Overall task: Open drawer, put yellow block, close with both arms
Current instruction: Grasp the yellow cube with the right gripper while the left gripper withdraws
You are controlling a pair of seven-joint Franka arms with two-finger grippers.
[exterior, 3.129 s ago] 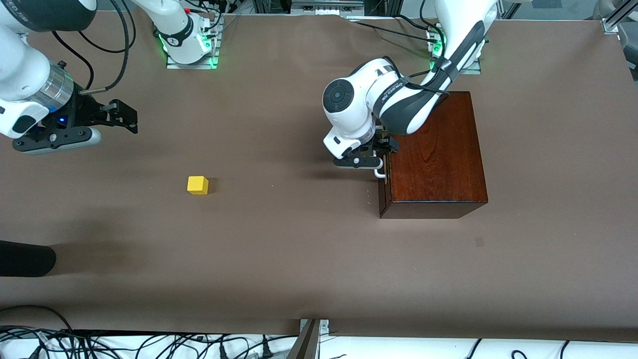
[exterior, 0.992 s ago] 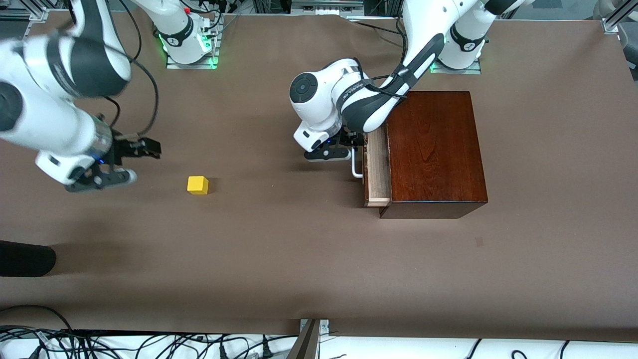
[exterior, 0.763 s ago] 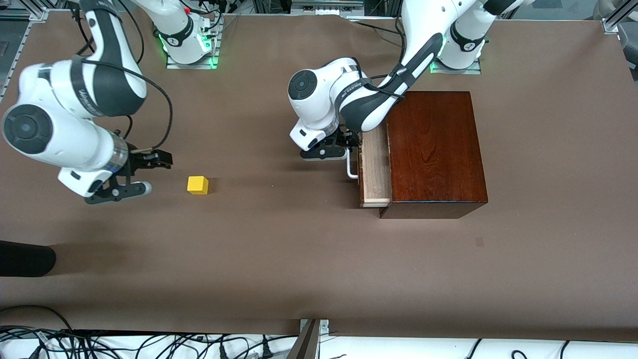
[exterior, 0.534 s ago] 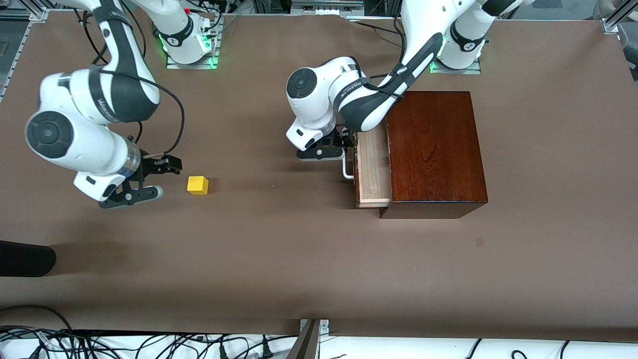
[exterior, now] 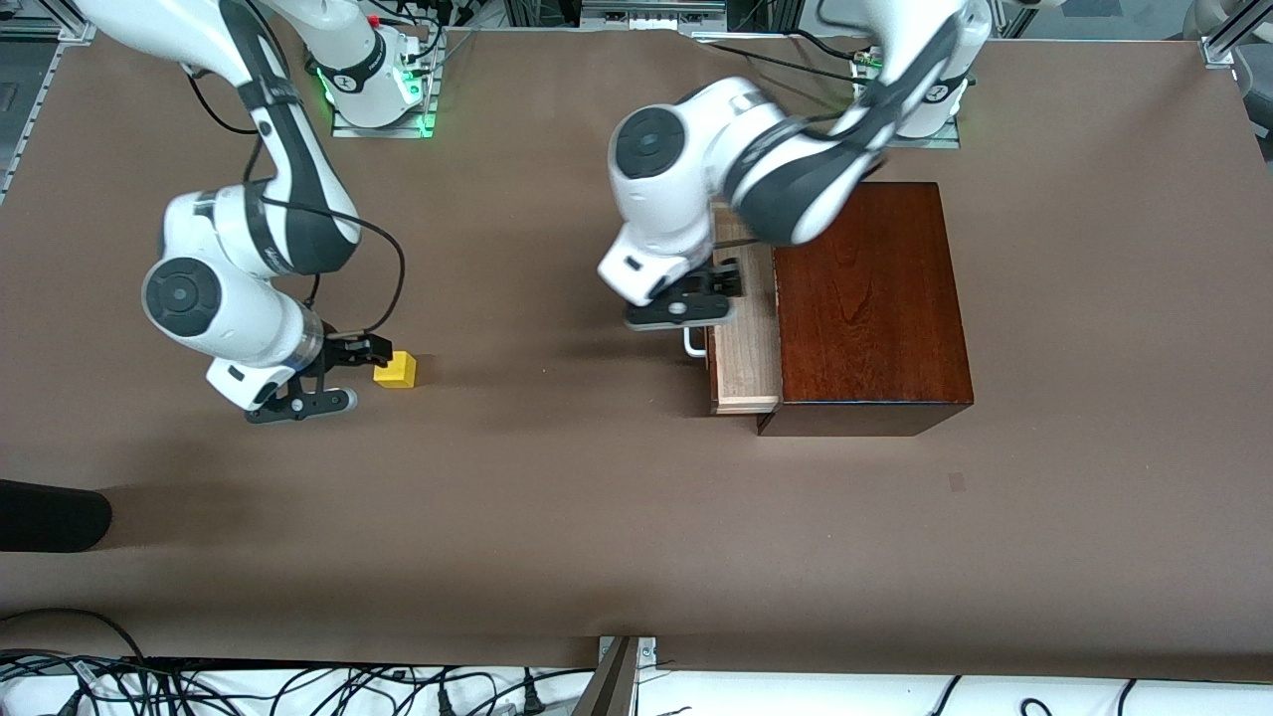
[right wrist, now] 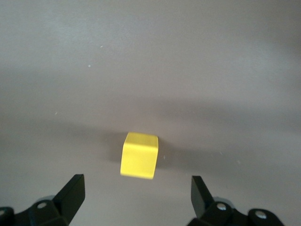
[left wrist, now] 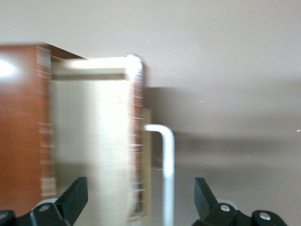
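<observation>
beside the yellow block (exterior: pixel 396 369) the right gripper (exterior: pixel 343 376) spreads wide; small rigid cube, likely light, pinch flat sides. left gripper (exterior: pixel 711 296) open over the drawer (exterior: pixel 744 343).

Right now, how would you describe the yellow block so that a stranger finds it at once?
Start at the dark wooden box near the left arm's end of the brown table. Look toward the right arm's end: the yellow block sits alone beside the open right gripper. It is the only bright, small cube.
</observation>
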